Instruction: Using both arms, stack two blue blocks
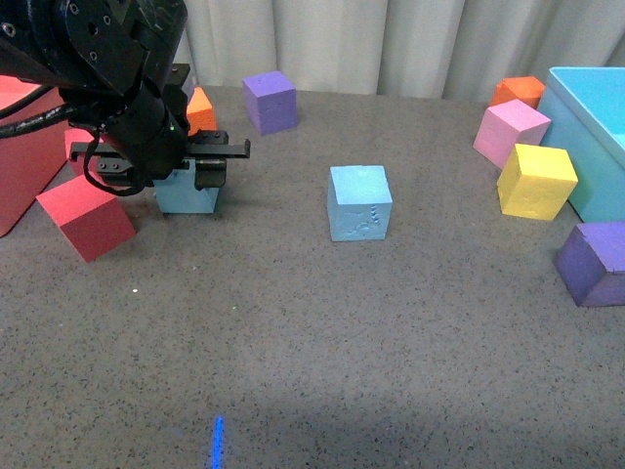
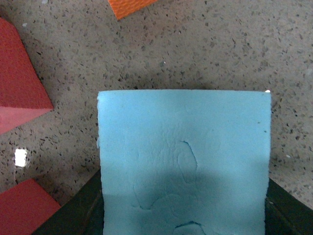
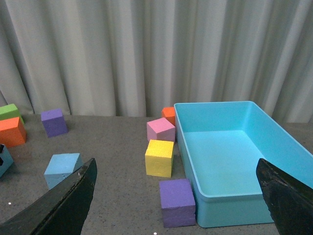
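Far left on table (image 1: 322,342), blue block (image 1: 186,193) sits clamped in left gripper (image 1: 223,161). Right of it, mid-table, slightly nearer, well apart: second blue block (image 1: 359,202). Left arm nearer. Right gripper (image 3: 175,164) wide, empty.

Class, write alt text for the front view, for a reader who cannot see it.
The robot's left gripper is at a light blue block on the left of a grey table, while a second blue block stands alone in the middle. A red cube, orange cube, purple cube, pink cube, yellow cube and turquoise bin sit around them.
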{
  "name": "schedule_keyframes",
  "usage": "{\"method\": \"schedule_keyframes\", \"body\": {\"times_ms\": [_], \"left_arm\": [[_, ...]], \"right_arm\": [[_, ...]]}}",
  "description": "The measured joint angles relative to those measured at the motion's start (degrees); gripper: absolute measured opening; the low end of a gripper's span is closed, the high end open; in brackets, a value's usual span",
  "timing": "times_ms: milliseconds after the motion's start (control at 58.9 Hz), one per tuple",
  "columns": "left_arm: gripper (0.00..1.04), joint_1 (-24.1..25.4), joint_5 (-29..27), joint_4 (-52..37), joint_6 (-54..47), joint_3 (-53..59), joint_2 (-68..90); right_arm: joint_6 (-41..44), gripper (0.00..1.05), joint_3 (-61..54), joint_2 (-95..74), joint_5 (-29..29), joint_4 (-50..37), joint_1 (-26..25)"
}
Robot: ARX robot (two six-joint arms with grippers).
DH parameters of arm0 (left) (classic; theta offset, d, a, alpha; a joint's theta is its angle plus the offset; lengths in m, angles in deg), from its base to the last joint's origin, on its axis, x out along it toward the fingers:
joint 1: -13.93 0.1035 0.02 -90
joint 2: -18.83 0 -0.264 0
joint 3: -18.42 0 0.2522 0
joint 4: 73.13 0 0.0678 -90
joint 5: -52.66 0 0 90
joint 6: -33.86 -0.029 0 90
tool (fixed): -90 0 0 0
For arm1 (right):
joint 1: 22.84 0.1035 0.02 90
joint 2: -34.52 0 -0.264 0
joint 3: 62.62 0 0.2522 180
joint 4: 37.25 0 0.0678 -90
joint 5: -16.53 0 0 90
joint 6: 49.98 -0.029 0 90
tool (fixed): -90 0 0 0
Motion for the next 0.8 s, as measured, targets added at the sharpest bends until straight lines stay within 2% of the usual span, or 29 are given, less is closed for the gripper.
{"method": "schedule_keyframes", "body": {"times_ms": [187, 407, 611, 797], "left_arm": [[0.52, -2.9, -0.1, 1.1, 1.5, 3.2, -5.5], [0.51, -9.9, -0.8, 4.5, 4.2, 3.3, -12.6], [0.51, -16.7, -3.4, 8.9, 7.4, -0.2, -12.4], [0.5, -20.3, -4.8, 12.0, 10.0, -5.7, -9.3]], "right_arm": [[0.0, 0.95, 0.0, 0.0, 0.0, 0.0, 0.0], [0.0, 0.95, 0.0, 0.0, 0.0, 0.0, 0.0], [0.0, 0.95, 0.0, 0.0, 0.0, 0.0, 0.0], [0.0, 0.95, 0.0, 0.0, 0.0, 0.0, 0.0]]}}
